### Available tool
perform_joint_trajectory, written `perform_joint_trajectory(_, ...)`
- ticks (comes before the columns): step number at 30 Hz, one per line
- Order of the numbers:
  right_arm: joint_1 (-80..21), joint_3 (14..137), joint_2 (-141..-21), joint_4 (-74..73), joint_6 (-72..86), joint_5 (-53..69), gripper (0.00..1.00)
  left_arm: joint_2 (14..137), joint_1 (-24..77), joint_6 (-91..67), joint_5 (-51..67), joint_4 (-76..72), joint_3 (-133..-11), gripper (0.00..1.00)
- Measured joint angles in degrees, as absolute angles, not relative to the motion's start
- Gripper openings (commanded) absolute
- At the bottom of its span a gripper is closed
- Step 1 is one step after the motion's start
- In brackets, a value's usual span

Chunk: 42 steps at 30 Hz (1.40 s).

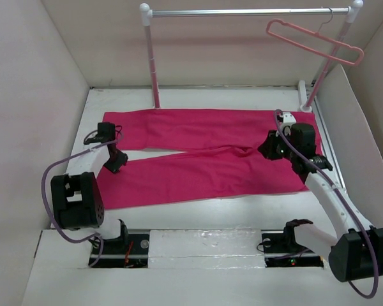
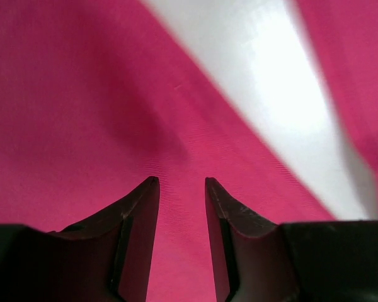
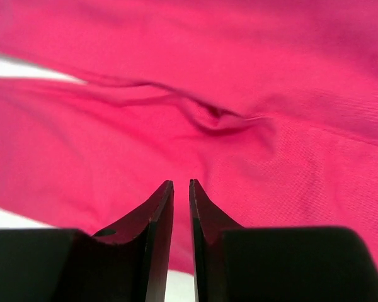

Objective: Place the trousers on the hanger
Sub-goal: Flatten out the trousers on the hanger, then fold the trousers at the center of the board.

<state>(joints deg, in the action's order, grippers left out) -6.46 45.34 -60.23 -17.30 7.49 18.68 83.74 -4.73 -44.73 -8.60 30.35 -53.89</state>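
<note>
Magenta trousers (image 1: 204, 150) flat mid-bench, left pincer (image 2: 181, 182) spread over them, right pincer (image 3: 181, 182) almost pressed together (empty), pink hanger (image 1: 270, 27) above far-right corner.

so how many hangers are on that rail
1: a pink hanger, hooked near the right end of the rail and hanging tilted. No other hanger shows in any view.
</note>
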Motion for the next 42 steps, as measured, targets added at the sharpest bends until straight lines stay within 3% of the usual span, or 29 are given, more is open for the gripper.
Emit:
perform_joint_trajectory(7,-8.5,43.6,-56.7,-18.9,6.3,19.1,0.25,90.8,-4.9,-48.8,-6.1,30.3,-51.2,0.23)
perform_joint_trajectory(15,-9.0,43.4,-52.8,-21.3,4.9,18.9,0.28,102.9,-4.9,-47.8,-7.8,35.8,-66.0,0.23)
perform_joint_trajectory(21,-9.0,43.4,-52.9,-23.4,3.9,19.4,0.32,103.0,-5.0,-44.2,-11.6,31.7,-70.1,0.37)
perform_joint_trajectory(23,-9.0,43.3,-53.0,-24.1,3.4,19.8,0.33,98.3,-4.9,-43.4,-12.5,31.0,-69.0,0.45)
perform_joint_trajectory(26,-9.2,43.3,-53.0,-24.5,2.6,20.6,0.34,86.5,-5.1,-43.0,-13.5,29.4,-64.4,0.46)
perform_joint_trajectory(28,-9.8,43.3,-53.2,-25.0,2.1,21.0,0.17,81.2,-5.1,-44.0,-13.9,29.6,-62.0,0.46)
perform_joint_trajectory(29,-10.2,43.3,-53.3,-25.4,2.0,21.3,0.16,75.7,-5.5,-44.4,-13.9,29.9,-59.4,0.47)
perform_joint_trajectory(30,-10.8,43.3,-53.3,-25.8,1.8,21.3,0.01,73.6,-5.8,-45.2,-13.7,29.5,-57.7,0.47)
perform_joint_trajectory(34,-12.6,43.0,-52.4,-27.9,0.4,22.0,0.00,69.3,-12.4,-48.1,-9.9,29.0,-47.0,0.47)
perform_joint_trajectory(35,-12.8,42.5,-51.9,-28.2,0.1,22.3,0.04,69.2,-15.2,-48.4,-8.9,29.0,-44.2,0.48)
perform_joint_trajectory(36,-12.8,42.0,-51.2,-28.6,-0.1,22.5,0.15,69.2,-18.6,-48.6,-7.7,28.9,-41.2,0.48)
perform_joint_trajectory(39,-12.8,40.4,-49.6,-29.6,-0.6,23.2,0.29,69.4,-25.7,-49.1,-5.2,31.8,-36.2,0.49)
perform_joint_trajectory(42,-12.8,39.3,-49.1,-30.6,-0.9,23.6,0.35,70.4,-26.9,-49.5,-3.0,31.9,-36.5,0.51)
